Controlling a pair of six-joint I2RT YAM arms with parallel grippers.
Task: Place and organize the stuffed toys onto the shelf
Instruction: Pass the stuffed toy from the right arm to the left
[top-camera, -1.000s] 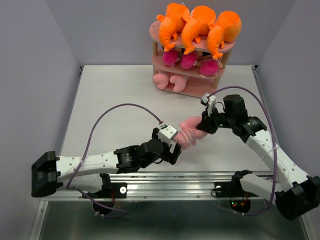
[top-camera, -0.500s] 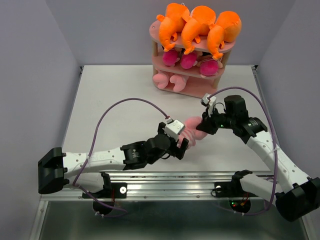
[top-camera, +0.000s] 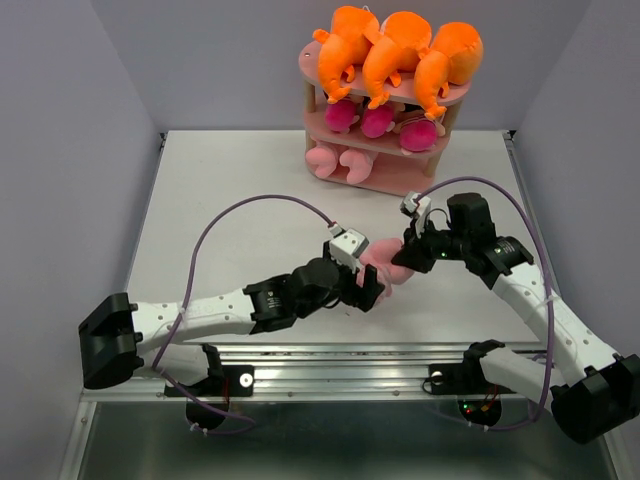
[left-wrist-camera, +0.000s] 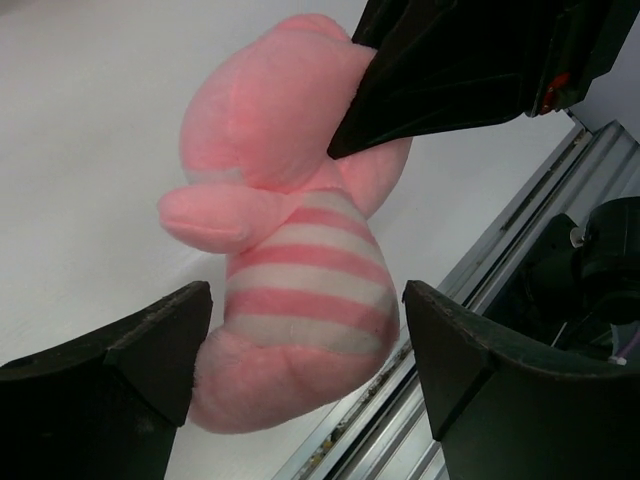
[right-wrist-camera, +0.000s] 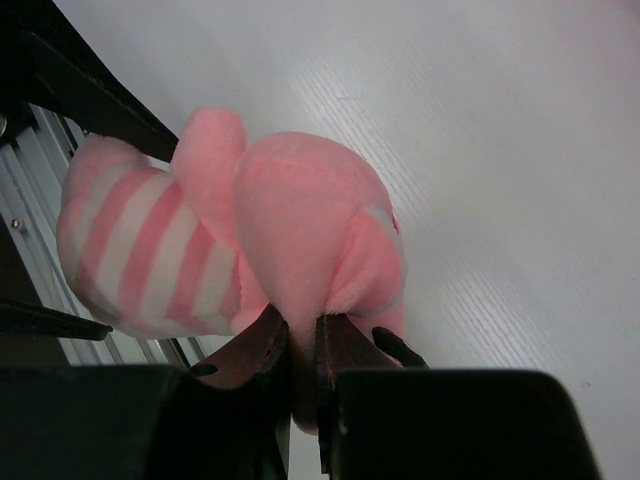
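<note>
- Pale grey walls (top-camera: 200, 60) are closing in three sides of the white table (top-camera: 220, 200) you are working over, and a metal rail (top-camera: 340, 362) is running along its near edge.
- You are seeing the pink shelf (top-camera: 390, 183) standing at the far side of the table, right of centre, with three tiers on light wooden posts.
- Three orange monsters (top-camera: 395, 45) are lying side by side on the top tier, their bodies hanging over its front rim.
- Three magenta dolls (top-camera: 376, 122) are sitting in a row on the middle tier.
- Two pink pigs (top-camera: 321, 160) are showing at the left of the bottom tier; the right part of that tier is too shadowed for you to count further.
- One striped pig (top-camera: 385, 262) is hanging between the two arms, above the near half of the table and well apart from the shelf.
- Your right gripper (right-wrist-camera: 300, 330) is clenching a fold of this pig's plain pink head end, with its jaws nearly together.
- Your left gripper (left-wrist-camera: 305, 295) is standing released, its jaws spread wide on either side of the pig's striped body; you cannot tell whether either jaw is touching the plush.
- Two purple cables (top-camera: 250, 205) are arching over the table, one from each wrist.
</note>
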